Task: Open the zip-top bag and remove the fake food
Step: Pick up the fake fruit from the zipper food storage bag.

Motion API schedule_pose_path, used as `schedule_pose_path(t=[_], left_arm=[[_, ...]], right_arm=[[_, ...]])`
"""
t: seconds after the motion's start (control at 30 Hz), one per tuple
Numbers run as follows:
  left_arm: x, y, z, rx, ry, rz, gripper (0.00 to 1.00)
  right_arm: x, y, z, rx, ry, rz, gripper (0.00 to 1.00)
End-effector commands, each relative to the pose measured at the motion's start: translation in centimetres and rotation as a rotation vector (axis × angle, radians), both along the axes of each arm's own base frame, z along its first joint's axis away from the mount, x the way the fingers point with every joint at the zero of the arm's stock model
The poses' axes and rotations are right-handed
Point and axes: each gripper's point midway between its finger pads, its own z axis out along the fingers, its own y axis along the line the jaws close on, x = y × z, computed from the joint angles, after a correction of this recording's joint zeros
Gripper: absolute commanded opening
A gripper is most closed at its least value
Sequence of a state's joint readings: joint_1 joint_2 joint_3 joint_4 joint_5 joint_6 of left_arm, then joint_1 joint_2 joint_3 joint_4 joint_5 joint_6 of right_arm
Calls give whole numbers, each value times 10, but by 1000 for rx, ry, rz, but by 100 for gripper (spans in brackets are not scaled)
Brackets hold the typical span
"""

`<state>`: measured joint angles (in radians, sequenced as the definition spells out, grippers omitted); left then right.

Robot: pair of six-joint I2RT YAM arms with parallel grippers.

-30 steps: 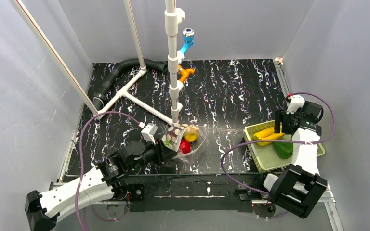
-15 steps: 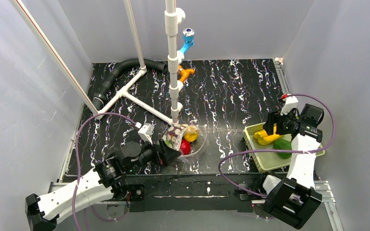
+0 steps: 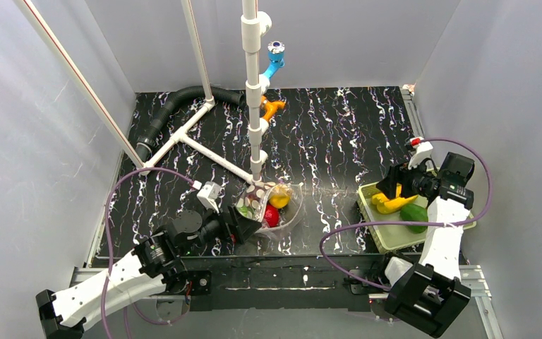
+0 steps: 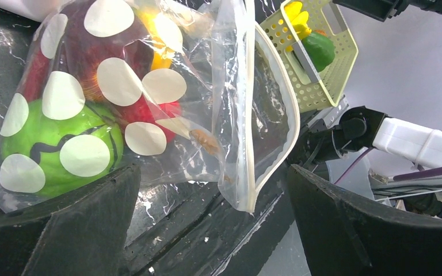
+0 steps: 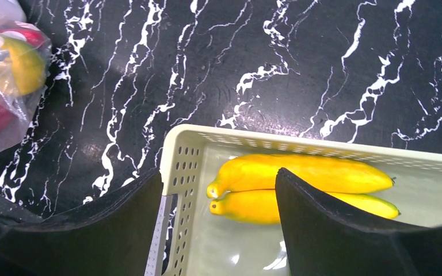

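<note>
The zip-top bag (image 3: 269, 205), clear with whitish dots, lies near the table's front edge with its zip rim (image 4: 282, 121) gaping toward the right. Inside it are fake food pieces: a green one (image 4: 63, 135), a red one (image 4: 147, 109) and a yellow one (image 3: 279, 199). My left gripper (image 3: 245, 223) stands open just left of the bag; in the wrist view (image 4: 213, 190) the bag's lower edge hangs between the spread fingers without being pinched. My right gripper (image 3: 389, 189) hovers open (image 5: 217, 184) over the basket's left wall, above two yellow bananas (image 5: 299, 172). A green piece (image 3: 415, 212) lies beside them.
The pale yellow-green mesh basket (image 3: 394, 239) sits at the right front. A white pipe frame (image 3: 253, 106) rises just behind the bag, with a black hose (image 3: 173, 104), an orange fitting (image 3: 272, 107) and a blue fitting (image 3: 275, 60) farther back. Grey walls enclose the table.
My left gripper has opened and let go of the bag. My right gripper has shifted left over the basket's far-left corner, still open.
</note>
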<state>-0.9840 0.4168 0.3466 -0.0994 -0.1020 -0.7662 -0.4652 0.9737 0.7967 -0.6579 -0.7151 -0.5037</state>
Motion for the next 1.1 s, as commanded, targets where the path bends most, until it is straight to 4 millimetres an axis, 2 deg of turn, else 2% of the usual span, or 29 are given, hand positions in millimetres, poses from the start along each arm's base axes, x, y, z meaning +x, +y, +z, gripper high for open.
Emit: schedule_pose_path(t=[0.0,0.33,0.63,0.83,1.07], left_arm=[[6,8,10,8,-31,46,98],[6,10,17,25,-33,48,98],[12,13,15,69,-38,72,98],[16,15,8,105,-28,93,98],[18,24,0,128,-29,126,98]], right_arm=[[2,12,28,23,-83,69,78],[-6,44,44,71,-106,216,81],[-26,115,53,49,-131,533,83],[-46,163,70,114,-139,755,83],[-65,202,69,138,-85,922,82]])
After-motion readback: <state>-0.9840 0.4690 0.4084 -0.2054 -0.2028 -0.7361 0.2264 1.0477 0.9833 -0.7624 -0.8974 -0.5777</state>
